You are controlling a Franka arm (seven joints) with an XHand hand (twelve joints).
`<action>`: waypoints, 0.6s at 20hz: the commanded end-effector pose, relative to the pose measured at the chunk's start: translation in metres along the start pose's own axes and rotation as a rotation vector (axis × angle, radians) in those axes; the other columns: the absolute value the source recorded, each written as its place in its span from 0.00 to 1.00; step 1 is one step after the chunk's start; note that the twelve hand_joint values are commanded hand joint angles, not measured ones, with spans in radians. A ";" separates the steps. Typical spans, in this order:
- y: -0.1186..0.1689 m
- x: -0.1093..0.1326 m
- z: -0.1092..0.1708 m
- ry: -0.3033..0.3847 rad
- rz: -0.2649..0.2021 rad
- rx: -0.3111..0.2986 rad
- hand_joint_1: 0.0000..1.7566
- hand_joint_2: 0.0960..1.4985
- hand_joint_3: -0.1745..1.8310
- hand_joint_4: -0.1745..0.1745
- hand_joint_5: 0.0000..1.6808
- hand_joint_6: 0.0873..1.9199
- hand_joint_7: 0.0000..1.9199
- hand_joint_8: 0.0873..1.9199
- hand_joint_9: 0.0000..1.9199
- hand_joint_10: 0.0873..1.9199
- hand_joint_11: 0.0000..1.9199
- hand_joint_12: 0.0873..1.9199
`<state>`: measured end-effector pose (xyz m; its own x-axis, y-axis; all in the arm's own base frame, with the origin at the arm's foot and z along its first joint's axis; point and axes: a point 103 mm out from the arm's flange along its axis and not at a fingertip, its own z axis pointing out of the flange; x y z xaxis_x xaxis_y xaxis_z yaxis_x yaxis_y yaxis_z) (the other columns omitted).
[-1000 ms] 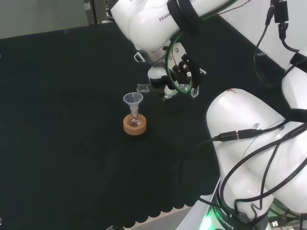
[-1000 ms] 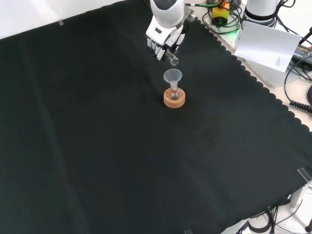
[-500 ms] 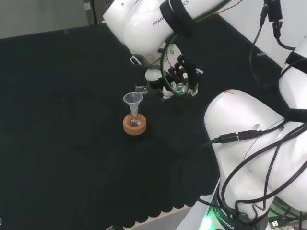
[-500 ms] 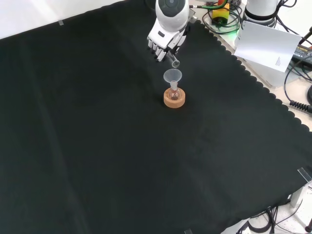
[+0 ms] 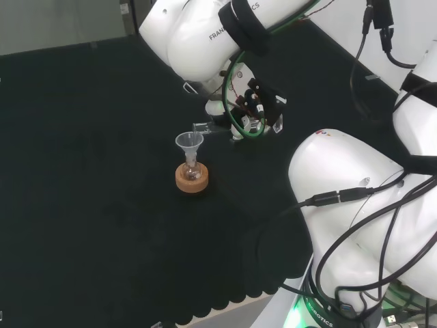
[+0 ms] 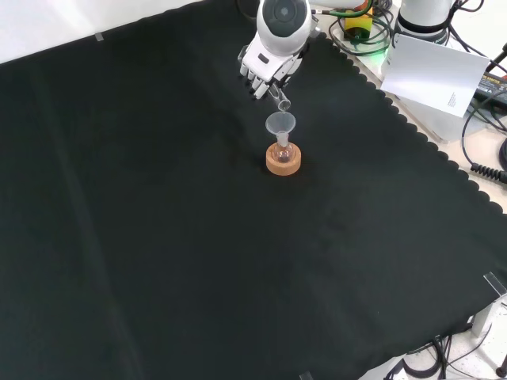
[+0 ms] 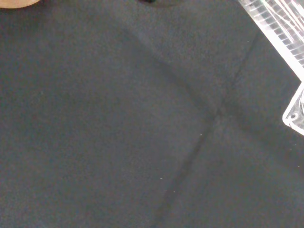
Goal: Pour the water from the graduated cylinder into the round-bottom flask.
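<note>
A wide black cloth (image 6: 158, 237) covers the bench. My black and white hand (image 6: 268, 70) has its fingers curled around a clear plastic graduated cylinder (image 6: 280, 98), tipped so its mouth sits just above a clear funnel (image 6: 280, 124). The funnel stands in a small round-bottom glass flask (image 6: 283, 152) on a cork ring (image 6: 283, 164).

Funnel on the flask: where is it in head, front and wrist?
Head view: funnel left of centre, left of the hand.
Front view: funnel upper middle, just below the hand.
Wrist view: I can't make out the funnel.
Shared landmark: the cork ring under the flask.
</note>
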<state>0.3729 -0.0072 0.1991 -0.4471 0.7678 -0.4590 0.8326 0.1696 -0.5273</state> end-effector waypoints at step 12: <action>0.000 -0.002 -0.005 -0.087 0.026 0.003 0.65 0.71 0.14 0.00 0.56 0.55 0.64 0.14 0.74 0.00 0.63 0.37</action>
<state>0.3744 -0.0062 0.2025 -0.4506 0.7224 -0.5245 0.8442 0.1538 -0.5135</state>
